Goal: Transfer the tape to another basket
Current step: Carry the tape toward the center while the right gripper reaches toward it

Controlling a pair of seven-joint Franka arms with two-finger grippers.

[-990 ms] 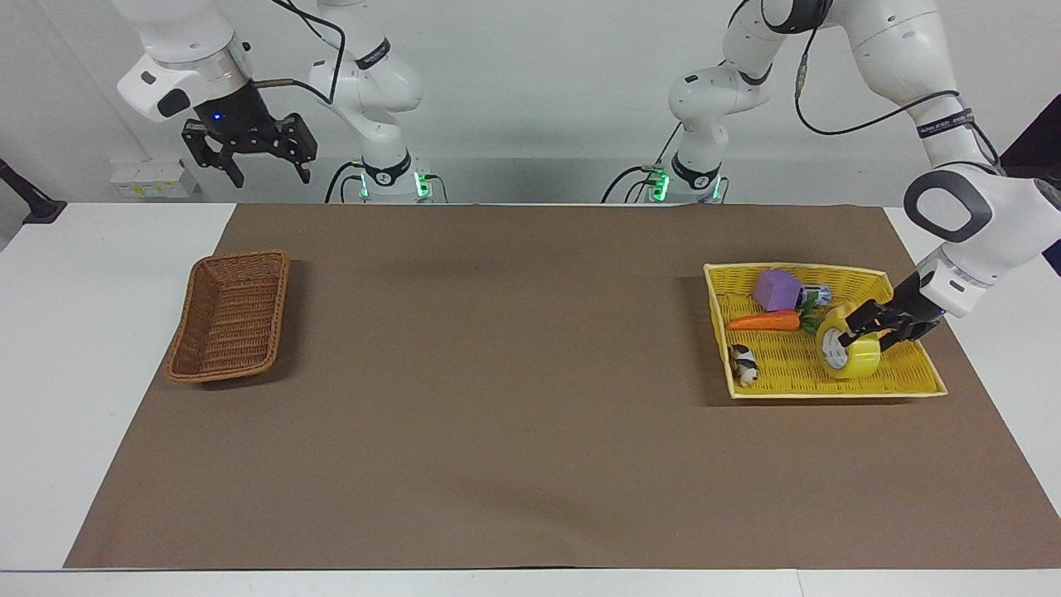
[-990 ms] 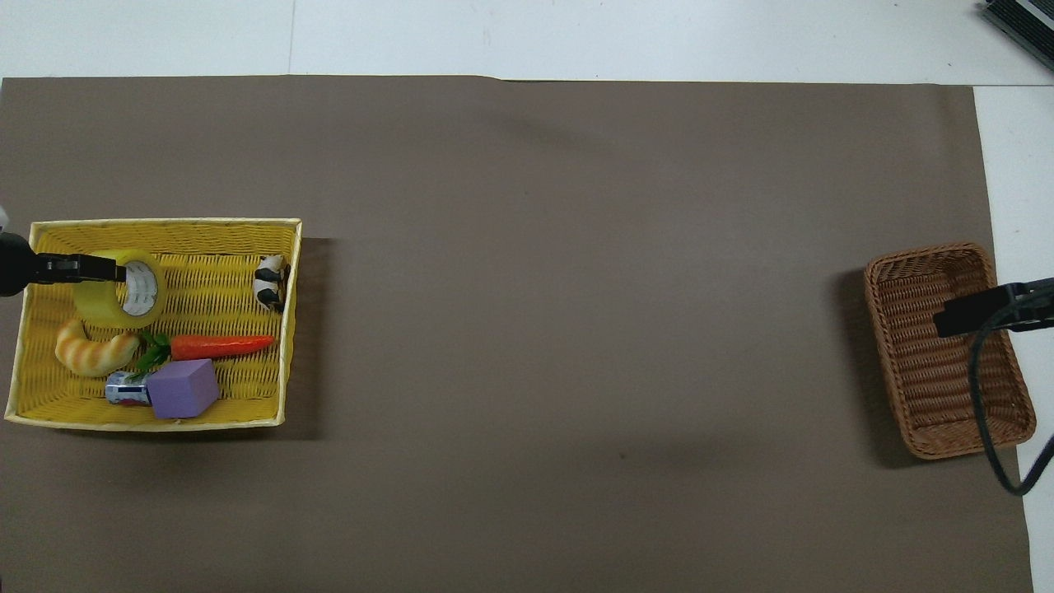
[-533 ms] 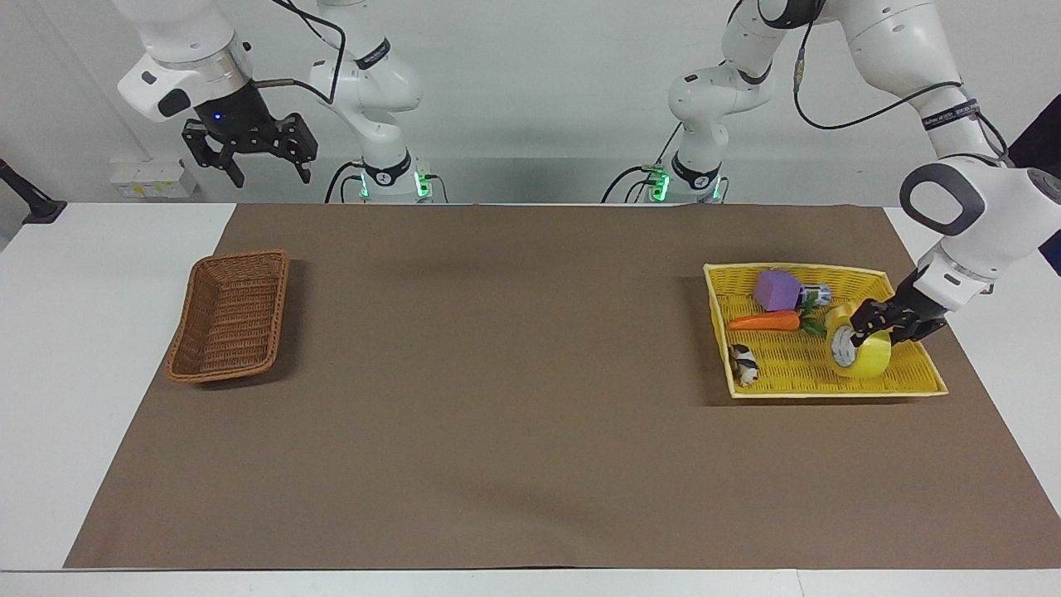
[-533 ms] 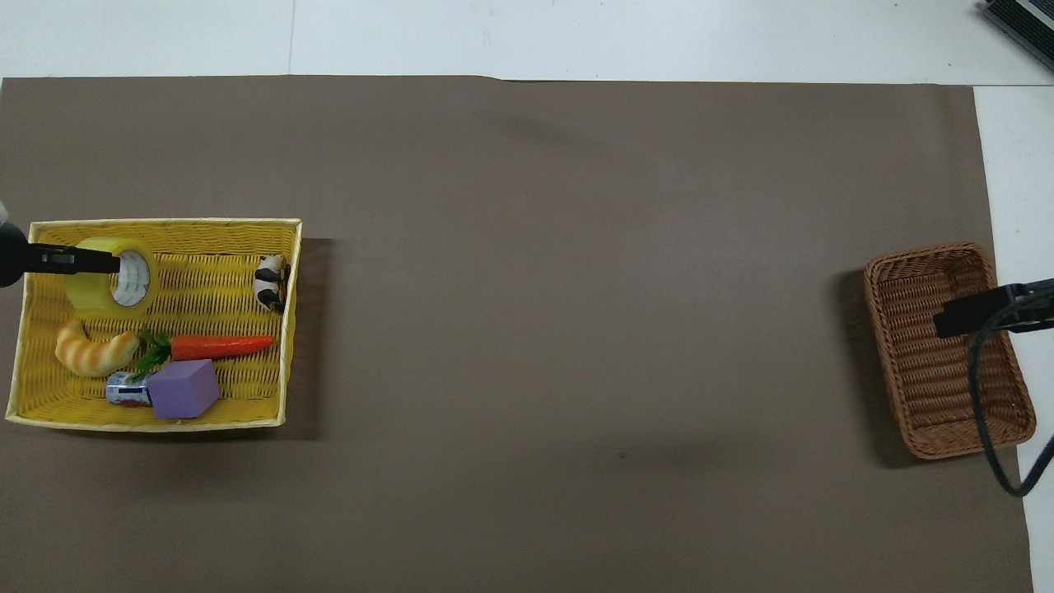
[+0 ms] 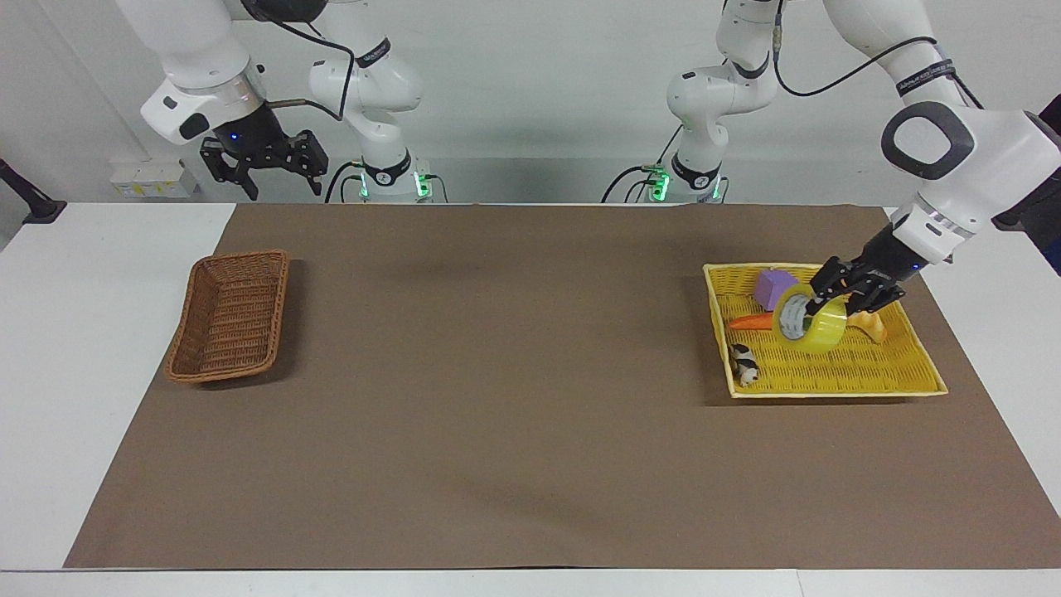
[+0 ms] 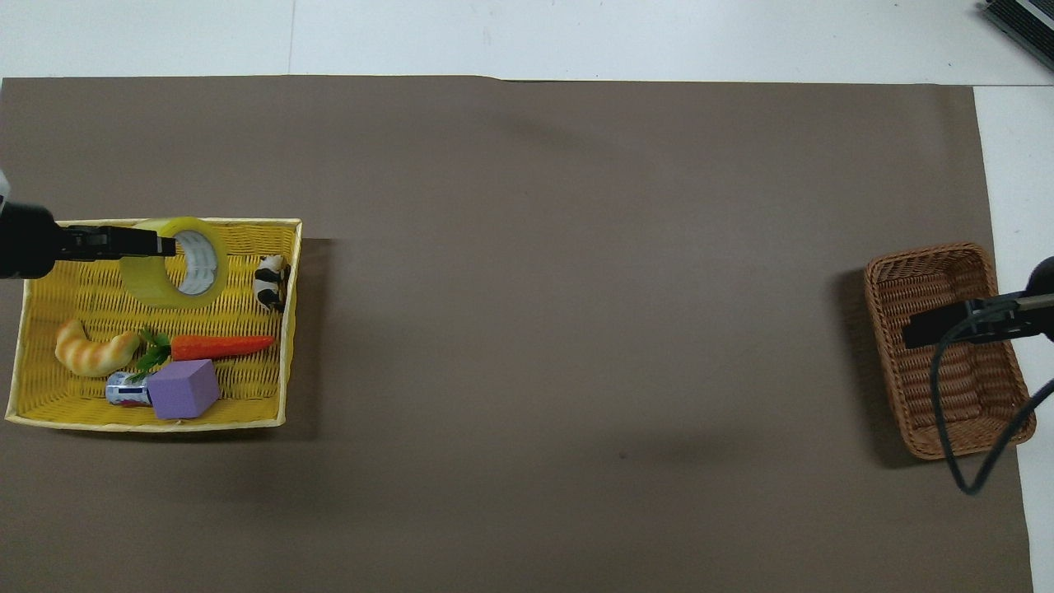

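Observation:
The tape (image 5: 816, 330) is a yellow roll with a white core. My left gripper (image 5: 822, 303) is shut on its rim and holds it tilted in the air over the yellow tray basket (image 5: 837, 380). In the overhead view the tape (image 6: 169, 268) hangs from the left gripper (image 6: 161, 245) over the upper part of the tray. The brown wicker basket (image 5: 184, 336) stands empty at the right arm's end of the table. My right gripper (image 5: 264, 176) is open and empty, high in the air. In the overhead view it (image 6: 918, 332) is over the brown basket (image 6: 922, 272).
In the yellow tray lie a carrot (image 6: 218, 346), a purple cube (image 6: 183, 389), a croissant toy (image 6: 90, 350), a small cow figure (image 6: 269, 282) and a small can (image 6: 123, 389). A brown mat (image 5: 497, 373) covers the table between the two baskets.
My left gripper has lifted the tape off the tray floor and carried it toward the right arm's end. My right gripper has shifted slightly toward the table's middle.

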